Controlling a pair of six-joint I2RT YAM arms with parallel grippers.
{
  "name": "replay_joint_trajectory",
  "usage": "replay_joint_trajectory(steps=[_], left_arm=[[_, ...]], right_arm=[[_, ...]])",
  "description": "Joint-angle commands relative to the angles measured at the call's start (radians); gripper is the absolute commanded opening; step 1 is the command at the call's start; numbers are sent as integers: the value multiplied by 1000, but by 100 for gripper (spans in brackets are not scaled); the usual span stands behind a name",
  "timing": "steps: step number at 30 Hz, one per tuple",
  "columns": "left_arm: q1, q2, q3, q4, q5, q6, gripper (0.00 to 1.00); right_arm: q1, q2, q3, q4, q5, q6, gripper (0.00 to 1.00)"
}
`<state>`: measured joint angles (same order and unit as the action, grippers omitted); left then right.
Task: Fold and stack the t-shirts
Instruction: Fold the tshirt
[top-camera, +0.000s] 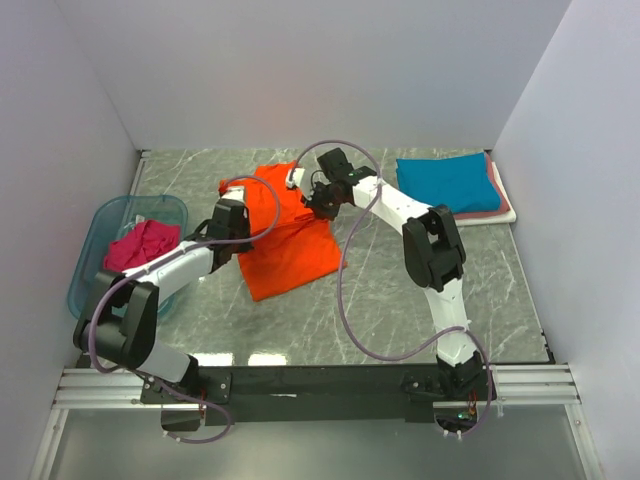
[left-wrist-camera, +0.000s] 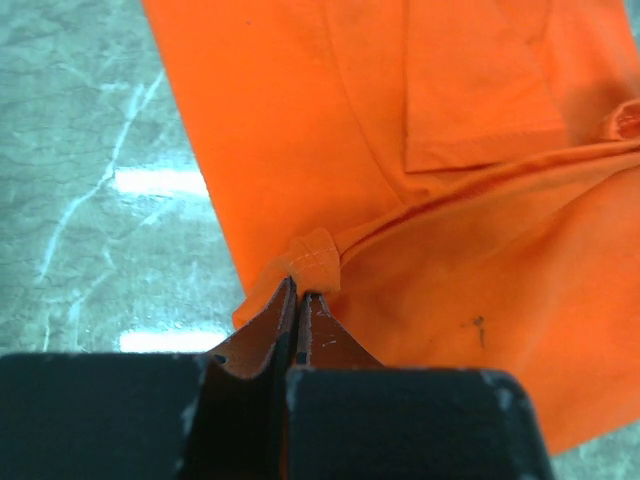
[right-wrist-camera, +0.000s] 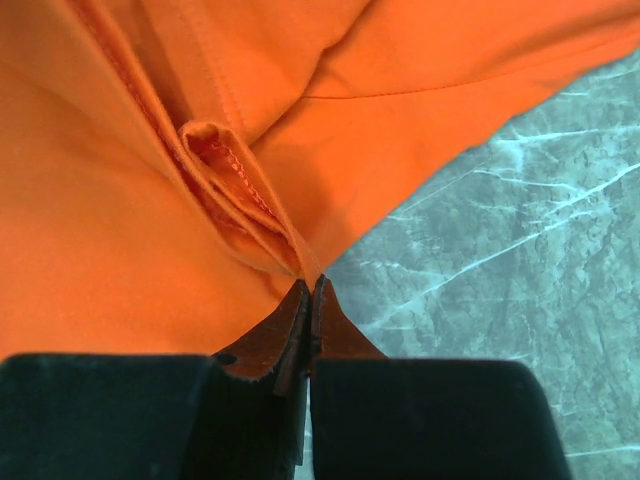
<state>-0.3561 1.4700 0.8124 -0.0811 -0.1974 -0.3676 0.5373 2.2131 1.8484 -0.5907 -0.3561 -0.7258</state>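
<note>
The bright orange t-shirt (top-camera: 288, 245) lies partly folded in the middle of the table. My left gripper (top-camera: 232, 213) is shut on its left edge; the left wrist view shows a hemmed corner of the orange t-shirt (left-wrist-camera: 460, 200) pinched at my left gripper's tips (left-wrist-camera: 300, 292). My right gripper (top-camera: 318, 196) is shut on its right upper edge; in the right wrist view a bunched seam of the orange t-shirt (right-wrist-camera: 120, 220) runs into my right gripper's tips (right-wrist-camera: 311, 285). A folded teal blue t-shirt (top-camera: 442, 183) lies on a pink (top-camera: 492, 205) and a white one (top-camera: 506, 203) at the back right.
A translucent blue plastic tub (top-camera: 100, 225) at the left holds a crumpled magenta t-shirt (top-camera: 140, 245). White walls enclose the marbled table (top-camera: 500, 290) on three sides. The arms' cables loop above the table.
</note>
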Motion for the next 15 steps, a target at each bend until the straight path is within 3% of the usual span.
replay_joint_trajectory(steps=[1, 15], left_arm=[[19, 12, 30, 55, -23, 12, 0], [29, 76, 87, 43, -60, 35, 0]], right_arm=[[-13, 19, 66, 12, 25, 23, 0], [-19, 56, 117, 3, 36, 42, 0]])
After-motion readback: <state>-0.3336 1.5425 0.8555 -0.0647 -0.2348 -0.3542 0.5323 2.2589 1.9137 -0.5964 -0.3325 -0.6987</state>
